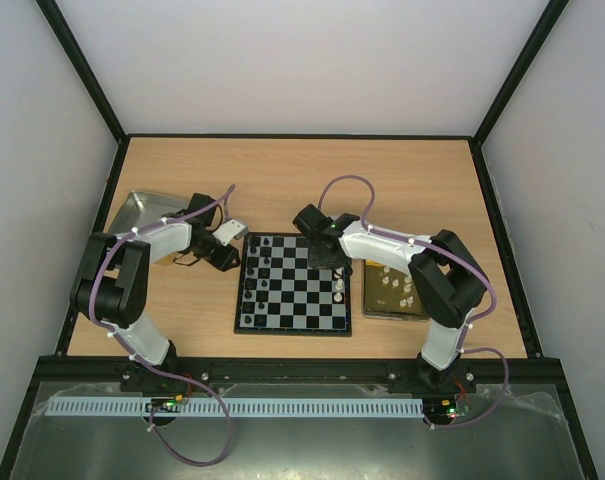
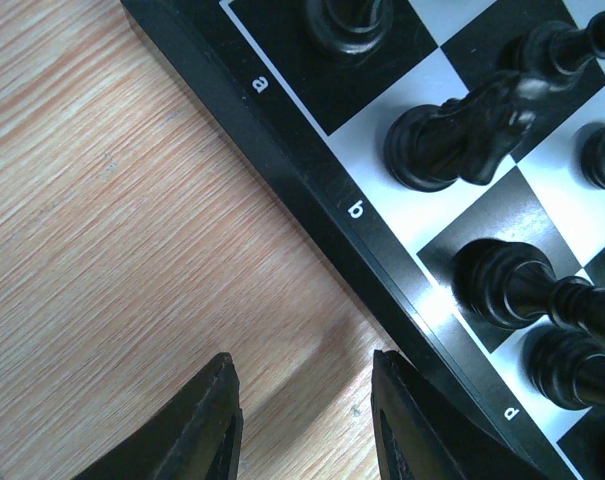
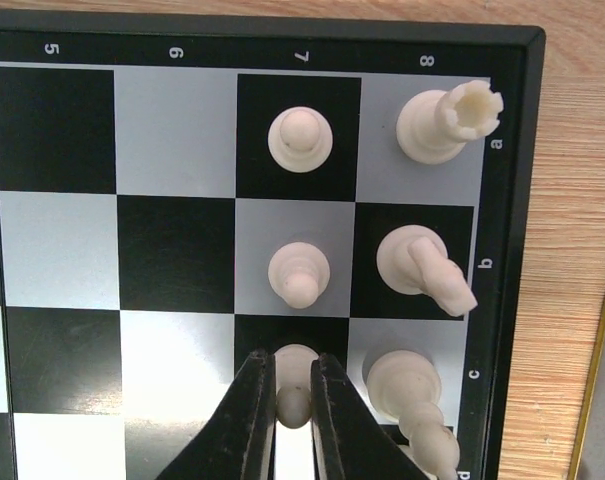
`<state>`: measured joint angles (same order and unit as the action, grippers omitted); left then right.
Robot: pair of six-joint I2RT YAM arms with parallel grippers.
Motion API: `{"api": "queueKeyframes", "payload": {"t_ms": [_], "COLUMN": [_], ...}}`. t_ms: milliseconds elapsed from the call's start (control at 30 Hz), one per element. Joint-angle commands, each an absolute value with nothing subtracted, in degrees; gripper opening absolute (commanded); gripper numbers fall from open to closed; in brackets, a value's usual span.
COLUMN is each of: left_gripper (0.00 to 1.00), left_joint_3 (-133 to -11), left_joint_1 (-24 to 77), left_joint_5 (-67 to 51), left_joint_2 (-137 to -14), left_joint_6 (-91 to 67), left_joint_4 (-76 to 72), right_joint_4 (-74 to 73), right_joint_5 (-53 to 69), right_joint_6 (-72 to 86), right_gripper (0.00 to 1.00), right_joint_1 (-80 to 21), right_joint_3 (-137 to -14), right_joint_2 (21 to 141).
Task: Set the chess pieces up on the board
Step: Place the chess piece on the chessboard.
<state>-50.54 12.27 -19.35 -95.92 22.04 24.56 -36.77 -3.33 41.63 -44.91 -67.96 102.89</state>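
The right gripper [image 3: 293, 372] was closed to a narrow gap on a white pawn [image 3: 294, 403], its fingers pressed against the head from both sides, over the dark square in row c of the board [image 1: 292, 330]. I could not tell whether the pawn's base sat on that square or hung just above it.

Around it, at the board's far right corner, a rook [image 3: 447, 120], a knight [image 3: 422, 265] and a bishop [image 3: 407, 385] stood along the edge file, with two more pawns [image 3: 300, 138] in front of them.

The left gripper [image 2: 302, 365] was open and held nothing, over bare wood just beside the board's left rim, close to a black knight [image 2: 462, 135].

Black looked the further along: dark pieces stood in two files down the board's left side. White seemed just over half done, since a cluster of cream pieces [image 1: 394, 285] lay in the gold tray [image 1: 394, 313] just right of the board.

From above, the right arm hid the corner it was working on, and the black figures were too small to count or name. The silver tray [image 1: 142, 212], left of the board, was partly covered by the left arm. The left wrist view cut off the rook at the top edge.
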Motion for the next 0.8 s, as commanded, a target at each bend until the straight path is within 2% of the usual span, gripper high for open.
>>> {"api": "queueKeyframes", "payload": {"t_ms": [0, 367, 767], "left_gripper": [0.38, 0.38, 0.38], "left_joint_3": [-48.6, -48.4, -48.7], "left_joint_1": [11.9, 11.9, 11.7], "left_joint_5": [-17.1, -17.0, -17.0], "left_joint_2": [-96.8, -96.9, -96.5], "left_joint_6": [21.9, 21.9, 21.7], "left_joint_4": [26.9, 26.8, 27.1], "right_joint_4": [-36.4, -37.7, -39.1], "right_joint_5": [-3.9, -4.1, -5.6], "right_joint_6": [42.1, 42.0, 42.1], "right_gripper": [0.1, 0.16, 0.18], "right_joint_1": [-44.8, -44.8, -44.8], "right_joint_3": [-67.7, -69.2, -69.9], "right_joint_2": [103.2, 101.4, 96.6]}}
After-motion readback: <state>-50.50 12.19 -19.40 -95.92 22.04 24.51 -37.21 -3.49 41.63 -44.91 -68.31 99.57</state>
